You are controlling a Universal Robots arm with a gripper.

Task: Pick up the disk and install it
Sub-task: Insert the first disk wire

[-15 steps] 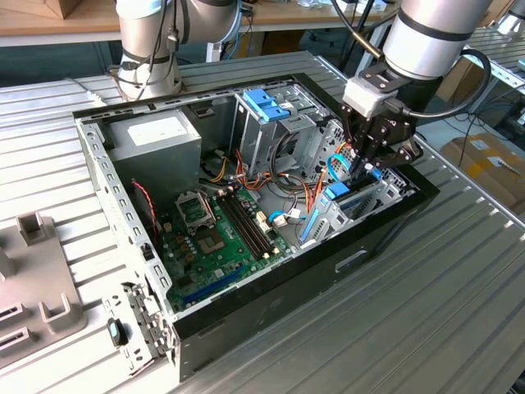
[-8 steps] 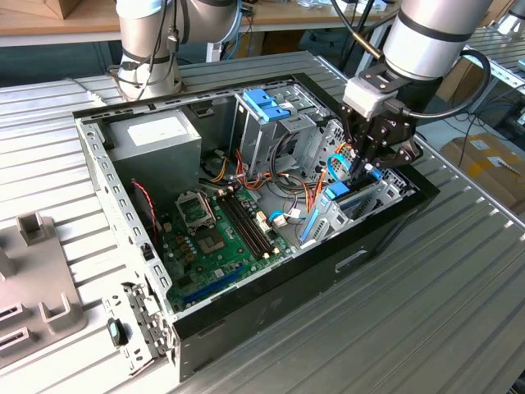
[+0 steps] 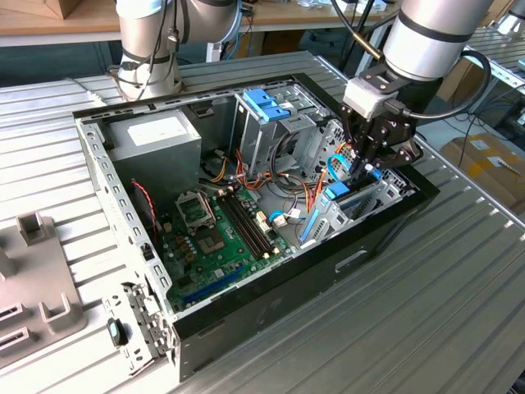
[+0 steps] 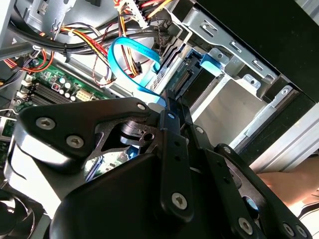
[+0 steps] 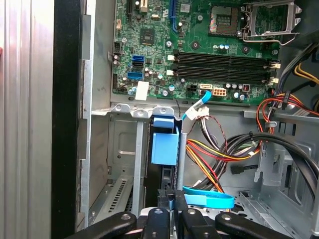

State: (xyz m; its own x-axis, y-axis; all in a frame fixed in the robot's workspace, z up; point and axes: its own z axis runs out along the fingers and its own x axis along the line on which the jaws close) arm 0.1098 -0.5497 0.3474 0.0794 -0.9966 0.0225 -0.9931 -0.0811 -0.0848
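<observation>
I have the black metal tool [image 3: 367,168] closed, empty, at the exterior view's right end of the open computer case [image 3: 246,316]. Just under it the disk [image 5: 164,144], in smooth light-blue plastic, stands upright in the grey steel drive bay [image 5: 122,164]. The worktop [image 3: 426,312] is ribbed aluminium.

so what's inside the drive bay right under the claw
The disk sits edge-on in a slot of the bay, its light-blue top showing, with the claw right over it. The bay's metal walls cover its label and how deep it goes.
</observation>
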